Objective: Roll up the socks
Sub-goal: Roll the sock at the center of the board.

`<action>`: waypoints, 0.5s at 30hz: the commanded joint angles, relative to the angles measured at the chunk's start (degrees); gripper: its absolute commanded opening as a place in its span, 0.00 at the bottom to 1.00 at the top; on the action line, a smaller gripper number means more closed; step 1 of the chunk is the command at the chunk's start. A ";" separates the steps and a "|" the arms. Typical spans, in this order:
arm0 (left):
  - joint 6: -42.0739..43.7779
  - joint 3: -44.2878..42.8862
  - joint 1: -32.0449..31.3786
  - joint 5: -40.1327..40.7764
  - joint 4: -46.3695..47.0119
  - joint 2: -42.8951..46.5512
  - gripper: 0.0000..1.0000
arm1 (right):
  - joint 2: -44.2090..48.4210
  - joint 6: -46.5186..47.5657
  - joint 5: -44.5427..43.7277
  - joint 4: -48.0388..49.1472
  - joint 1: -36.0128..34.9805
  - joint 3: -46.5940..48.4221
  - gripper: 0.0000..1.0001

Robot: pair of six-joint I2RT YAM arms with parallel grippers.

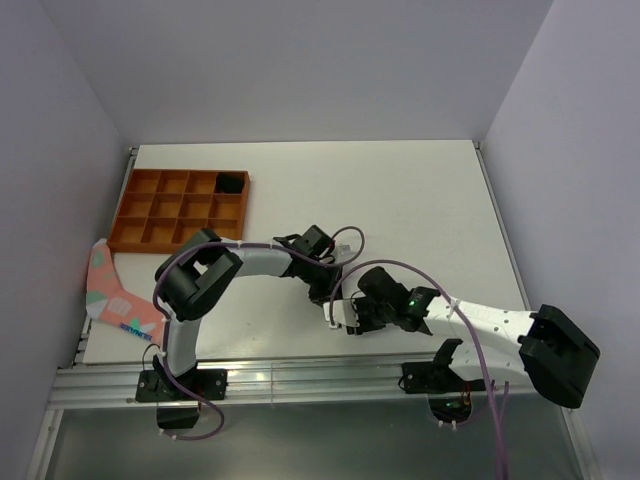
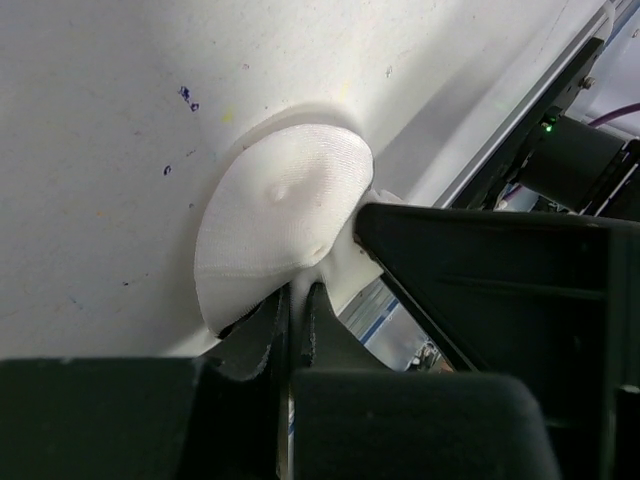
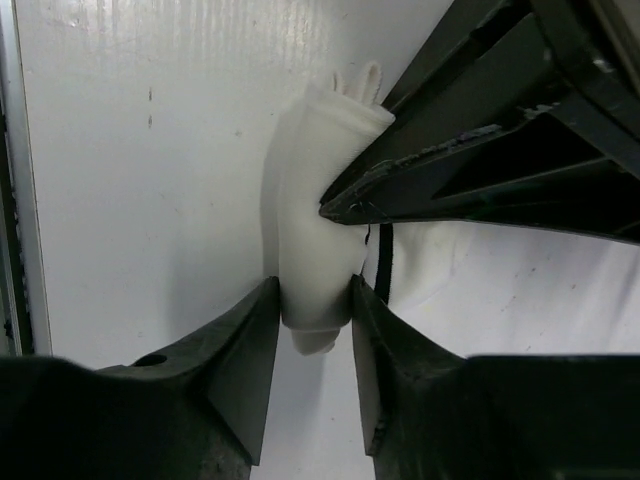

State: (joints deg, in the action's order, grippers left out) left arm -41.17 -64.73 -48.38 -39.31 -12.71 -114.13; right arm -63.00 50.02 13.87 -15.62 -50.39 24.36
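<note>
One white sock (image 2: 280, 220) is lying bunched by the table's (image 1: 400, 200) near edge; left pincer (image 2: 297, 297) pinching it shut, right pincer (image 3: 315, 298) clamping its end; rolling seemingly unfinished.

Table (image 1: 400, 200): white matte top, rectangular, with a few dark ink specks (image 2: 187, 95) on the surface. 
Back wall (image 1: 300, 70): plain pale grey panel along the table's far edge. 
Left wall (image 1: 50, 200) and right wall (image 1: 580, 180): matching panels on either side of the table. 
Rail (image 1: 300, 378): aluminium extrusion along the table's near edge. 
Floor (image 1: 300, 440): dull grey surface below the rail. 
Light: even, soft, faint shadows.
</note>
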 commanded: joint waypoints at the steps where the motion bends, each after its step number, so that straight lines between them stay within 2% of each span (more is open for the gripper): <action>1: 1.97 2.41 0.30 3.10 -3.38 -1.71 0.00 | -2.20 -1.85 -1.04 2.35 -0.67 1.74 0.39; 4: 1.36 3.38 0.74 2.66 -2.59 -1.36 0.01 | -2.13 -2.90 -1.12 2.61 -0.76 1.66 0.31; 6: 0.30 4.43 0.92 2.48 -1.18 -0.32 0.05 | -1.69 -3.17 -1.21 2.35 -0.67 1.74 0.23; 8: -2.50 7.06 1.10 2.57 2.49 0.92 0.07 | -1.51 -3.53 -0.42 0.86 -0.67 2.36 0.17; 10: -6.28 10.23 1.10 3.44 5.58 3.11 0.13 | -1.25 -4.14 0.80 -0.55 -0.59 2.88 0.16; 12: -8.74 12.25 1.18 4.15 10.41 4.78 0.23 | -1.07 -4.23 1.51 -1.26 -0.50 2.89 0.15; 15: -13.75 16.90 1.18 5.64 18.74 6.89 0.31 | -0.89 -4.14 2.13 -1.35 -0.58 2.10 0.15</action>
State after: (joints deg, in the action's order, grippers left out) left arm -50.59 -52.51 -47.22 -39.99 0.69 -108.90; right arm -64.73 46.76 15.75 -15.33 -50.87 25.23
